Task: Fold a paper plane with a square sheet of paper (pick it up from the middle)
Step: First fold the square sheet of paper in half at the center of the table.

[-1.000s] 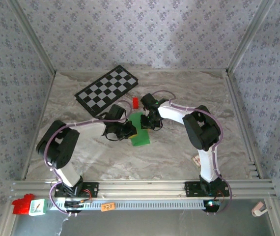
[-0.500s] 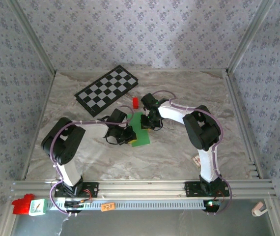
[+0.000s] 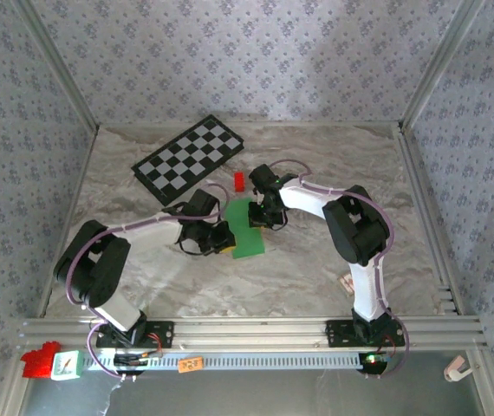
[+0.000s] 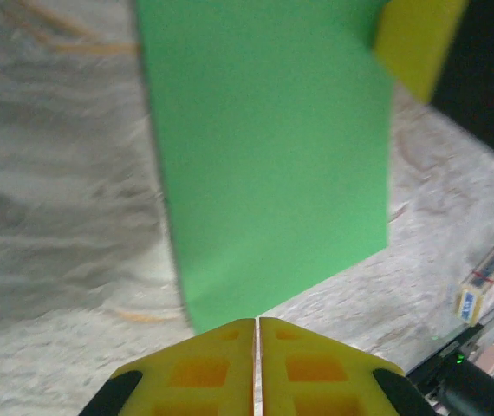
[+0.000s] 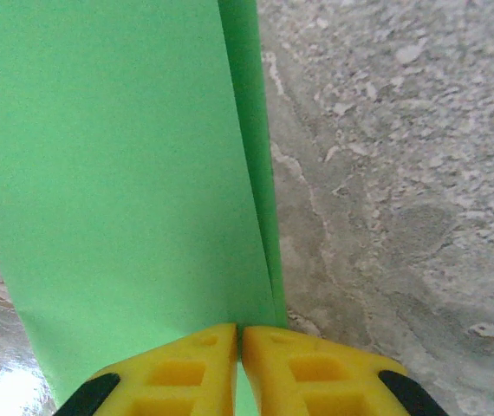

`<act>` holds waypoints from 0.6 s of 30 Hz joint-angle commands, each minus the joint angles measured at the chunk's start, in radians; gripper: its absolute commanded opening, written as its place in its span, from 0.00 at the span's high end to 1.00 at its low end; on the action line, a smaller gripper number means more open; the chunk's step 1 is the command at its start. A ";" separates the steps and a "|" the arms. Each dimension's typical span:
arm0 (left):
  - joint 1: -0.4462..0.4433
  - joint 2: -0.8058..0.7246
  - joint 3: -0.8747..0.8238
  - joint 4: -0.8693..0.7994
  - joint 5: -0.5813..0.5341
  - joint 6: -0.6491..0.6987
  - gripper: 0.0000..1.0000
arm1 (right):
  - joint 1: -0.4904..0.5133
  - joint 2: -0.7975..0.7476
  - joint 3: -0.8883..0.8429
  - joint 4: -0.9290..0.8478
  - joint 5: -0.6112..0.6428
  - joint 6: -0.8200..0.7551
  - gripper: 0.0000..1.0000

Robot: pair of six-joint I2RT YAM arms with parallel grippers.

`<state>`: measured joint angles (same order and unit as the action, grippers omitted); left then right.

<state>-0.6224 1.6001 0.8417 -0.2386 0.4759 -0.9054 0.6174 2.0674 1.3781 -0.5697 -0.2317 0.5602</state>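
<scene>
Folded green strip at mid-bench, held between both arms

The square sheet of paper [image 3: 247, 229], folded to a narrow strip, sits near the middle of the bench [image 3: 360, 165], its long axis running from the far edge toward the near edge, leaning slightly right; the right fingers [image 5: 204, 347] are pressed together on its layered edge on the right, far side, gripping it where two layers meet; the left fingers [image 4: 221, 342] are closed flat against each other at the strip's near left corner, tips right at its edge, though I cannot tell whether they actually nip it; both arms are equally close, one on each long side; the next crease likely turns on that long axis.
</scene>
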 commanded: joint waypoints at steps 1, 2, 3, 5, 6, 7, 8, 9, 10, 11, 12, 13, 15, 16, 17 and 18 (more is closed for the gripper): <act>-0.016 0.061 0.044 0.055 0.027 -0.034 0.90 | -0.026 0.175 -0.116 -0.159 0.198 0.009 0.83; -0.024 0.079 0.045 0.065 0.031 -0.040 0.90 | -0.025 0.175 -0.116 -0.158 0.198 0.009 0.83; -0.033 0.095 0.046 0.073 0.032 -0.041 0.90 | -0.025 0.175 -0.116 -0.158 0.198 0.010 0.83; -0.043 0.115 0.038 0.085 0.025 -0.032 0.90 | -0.024 0.176 -0.118 -0.156 0.198 0.010 0.84; -0.048 0.120 0.021 0.098 0.015 -0.029 0.90 | -0.025 0.177 -0.117 -0.154 0.198 0.011 0.83; -0.048 0.124 0.003 0.108 0.007 -0.026 0.90 | -0.025 0.180 -0.116 -0.154 0.198 0.010 0.83; -0.048 0.127 -0.014 0.115 -0.001 -0.016 0.90 | -0.024 0.183 -0.114 -0.153 0.198 0.011 0.83; -0.048 0.129 -0.030 0.106 -0.012 -0.010 0.90 | -0.024 0.185 -0.115 -0.151 0.198 0.012 0.83; -0.048 0.130 -0.045 0.100 -0.016 -0.003 0.90 | -0.024 0.186 -0.114 -0.151 0.197 0.012 0.83; -0.049 0.130 -0.063 0.100 -0.016 0.002 0.90 | -0.023 0.187 -0.116 -0.151 0.197 0.011 0.83; -0.050 0.125 -0.084 0.092 -0.020 0.005 0.91 | -0.024 0.188 -0.116 -0.149 0.198 0.012 0.83; -0.051 0.118 -0.103 0.085 -0.024 0.009 0.90 | -0.024 0.188 -0.119 -0.148 0.198 0.013 0.83; -0.051 0.087 -0.148 0.055 -0.043 0.018 0.91 | -0.025 0.188 -0.123 -0.145 0.199 0.014 0.84; -0.051 0.069 -0.169 0.040 -0.052 0.024 0.91 | -0.025 0.188 -0.125 -0.144 0.197 0.015 0.84; -0.051 0.045 -0.188 0.023 -0.063 0.029 0.91 | -0.025 0.188 -0.128 -0.140 0.198 0.018 0.84; -0.051 0.018 -0.203 0.005 -0.073 0.032 0.91 | -0.024 0.186 -0.131 -0.138 0.195 0.019 0.84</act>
<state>-0.6682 1.6569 0.7216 -0.0502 0.4679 -0.9039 0.6174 2.0689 1.3777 -0.5686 -0.2321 0.5610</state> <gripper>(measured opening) 0.095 0.166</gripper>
